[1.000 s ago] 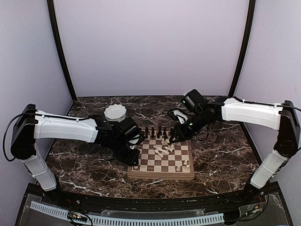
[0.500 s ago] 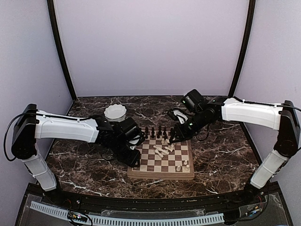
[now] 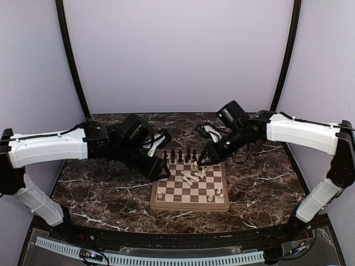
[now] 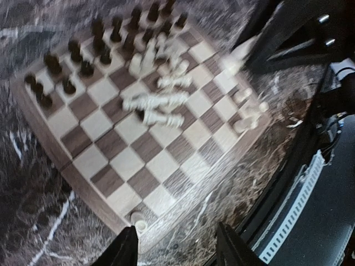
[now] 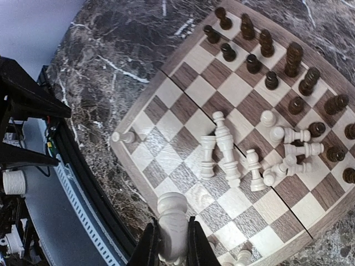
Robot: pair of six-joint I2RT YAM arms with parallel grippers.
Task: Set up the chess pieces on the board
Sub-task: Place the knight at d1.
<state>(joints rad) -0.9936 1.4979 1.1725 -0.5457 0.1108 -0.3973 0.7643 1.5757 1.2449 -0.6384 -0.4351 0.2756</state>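
Right pincer [image 5: 173,244] clamps a cream-white turned chess piece [image 5: 173,213] above the square tan-and-brown checked wooden board [image 3: 188,205] on the dark marble surface [image 3: 105,194]; left pincer [image 4: 177,246] gapes empty by a board corner.

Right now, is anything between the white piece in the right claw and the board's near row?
Yes. A heap of toppled white pieces lies in the middle of the board, between the right gripper, shut on its white piece, and the near row. Carried high, it would probably clear them.

Wooden board [image 3: 188,194] and chess pieces [image 5: 224,145]; glossy marbled table [image 3: 100,191]
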